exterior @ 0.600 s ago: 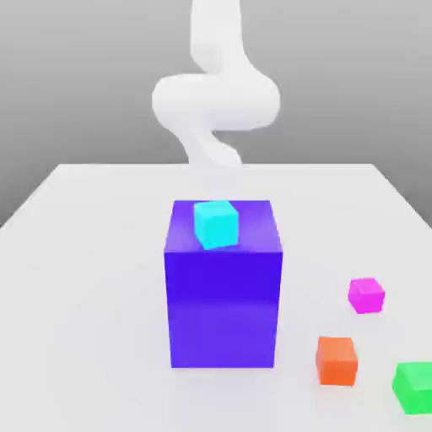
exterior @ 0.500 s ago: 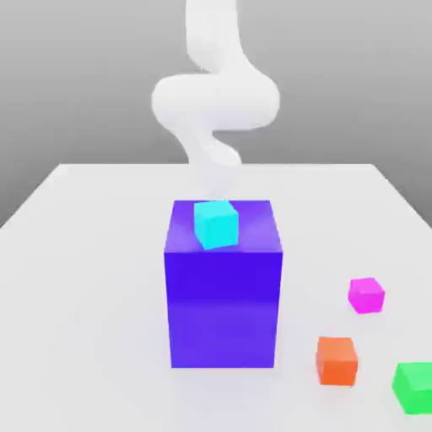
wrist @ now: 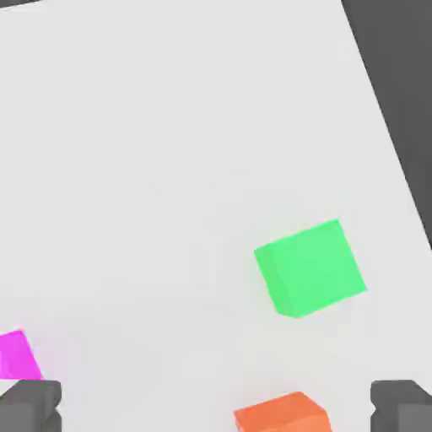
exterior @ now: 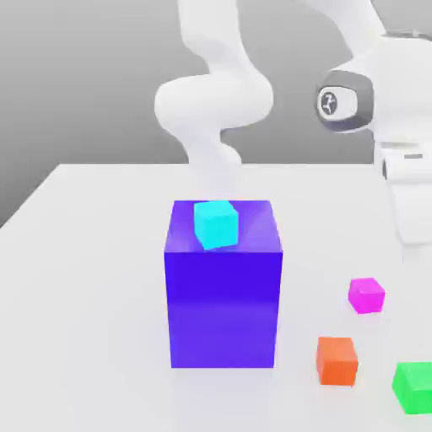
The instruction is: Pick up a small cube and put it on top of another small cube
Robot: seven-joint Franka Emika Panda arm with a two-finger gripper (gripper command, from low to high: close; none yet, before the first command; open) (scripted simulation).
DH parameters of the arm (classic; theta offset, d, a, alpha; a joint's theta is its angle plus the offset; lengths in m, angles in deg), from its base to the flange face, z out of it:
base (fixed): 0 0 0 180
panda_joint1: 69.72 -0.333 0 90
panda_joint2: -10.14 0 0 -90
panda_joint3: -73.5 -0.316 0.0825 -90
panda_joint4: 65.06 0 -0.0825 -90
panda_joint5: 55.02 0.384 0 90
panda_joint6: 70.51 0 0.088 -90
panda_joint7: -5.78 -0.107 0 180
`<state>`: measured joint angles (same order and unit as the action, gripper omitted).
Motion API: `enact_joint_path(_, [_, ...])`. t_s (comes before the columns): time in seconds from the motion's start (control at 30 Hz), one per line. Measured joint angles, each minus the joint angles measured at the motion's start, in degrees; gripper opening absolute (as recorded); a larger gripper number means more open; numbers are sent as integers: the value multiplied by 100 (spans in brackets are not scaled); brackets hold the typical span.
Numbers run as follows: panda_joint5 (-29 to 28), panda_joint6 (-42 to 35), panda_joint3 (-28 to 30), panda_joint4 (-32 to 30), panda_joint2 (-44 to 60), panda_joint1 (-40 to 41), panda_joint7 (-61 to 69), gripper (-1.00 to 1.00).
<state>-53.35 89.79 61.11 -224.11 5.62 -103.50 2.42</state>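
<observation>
End effector (wrist: 216,409) spread wide, empty. Magenta cube (exterior: 366,295) looks rigid, light; pinch two opposite flat faces, centred.

The exterior view looks across the white surface (exterior: 93,278) from beyond one edge, slightly raised, facing the arm (exterior: 211,93) at the opposite edge. The hand view looks steeply down, close in. Both share the green cube (exterior: 413,386) (wrist: 310,267), orange cube (exterior: 337,360) (wrist: 281,415) and magenta cube (exterior: 366,295) (wrist: 17,355).
</observation>
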Motion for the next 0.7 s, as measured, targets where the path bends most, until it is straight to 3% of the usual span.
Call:
enact_joint_path(0.1, [-352, 430, -137, -302, 618, -467, 239, 0])
enact_joint_path(0.3, [-1204, 1408, 781, -132, 1866, -1123, -298, 0])
enact_joint_path(0.33, [-1253, 1554, 922, -98, 2042, -1254, -338, -100])
enact_joint_path(0.57, [-1286, 1571, 955, -92, 2071, -1281, -364, -100])
enact_joint_path(0.7, [-841, 1019, 541, -234, 1381, -975, -24, -100])
